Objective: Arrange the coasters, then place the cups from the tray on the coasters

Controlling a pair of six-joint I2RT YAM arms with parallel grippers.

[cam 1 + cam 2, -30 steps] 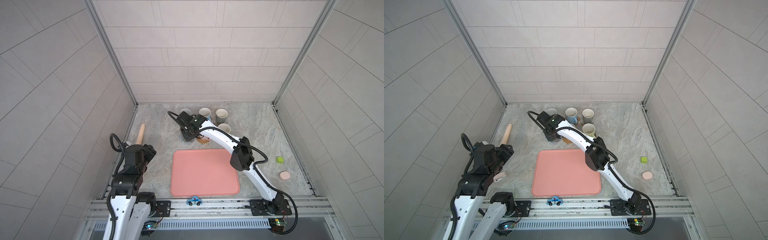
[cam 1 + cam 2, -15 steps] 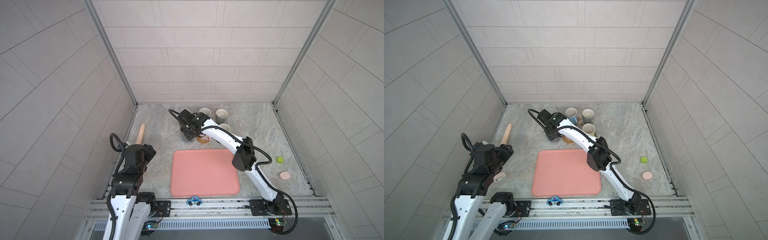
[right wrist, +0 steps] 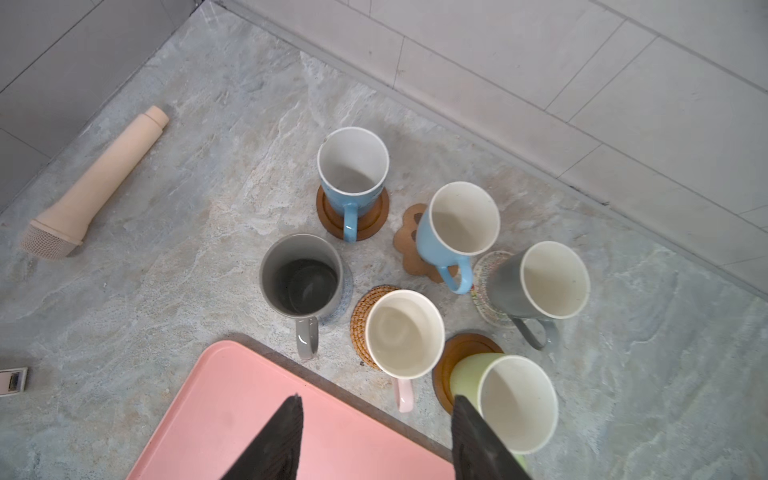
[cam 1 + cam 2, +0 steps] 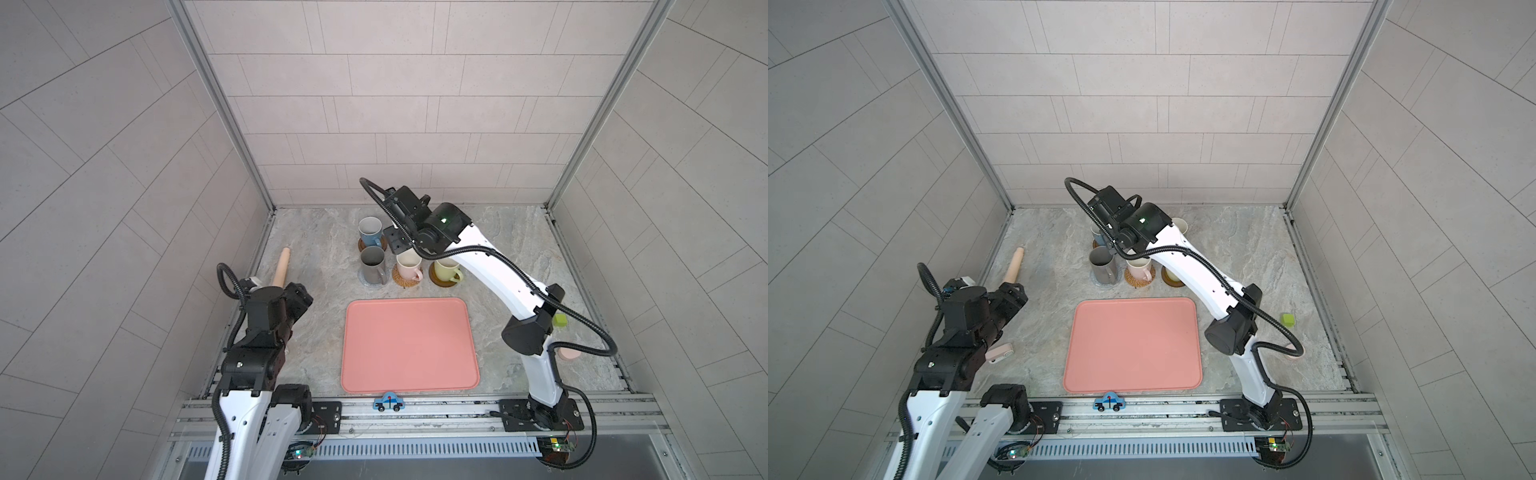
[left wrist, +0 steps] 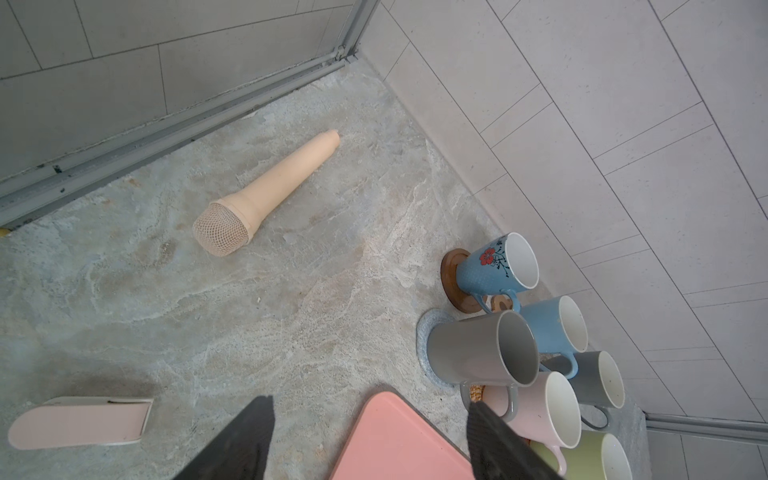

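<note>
Six cups [image 3: 405,332] upright on coasters [image 3: 359,328], beyond the bare tray [image 4: 409,345]; right gripper [image 3: 376,405] wide, empty, above them; left gripper [image 5: 370,403] wide, empty, well apart; ceramic judged rigid, weighty, slippery, chippable; grip rim wall or handle.

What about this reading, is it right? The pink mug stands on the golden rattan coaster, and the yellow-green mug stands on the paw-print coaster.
Not quite. The pink mug does stand on the golden rattan coaster, but the yellow-green mug stands on a dark brown disc, as the right wrist view shows.
</note>
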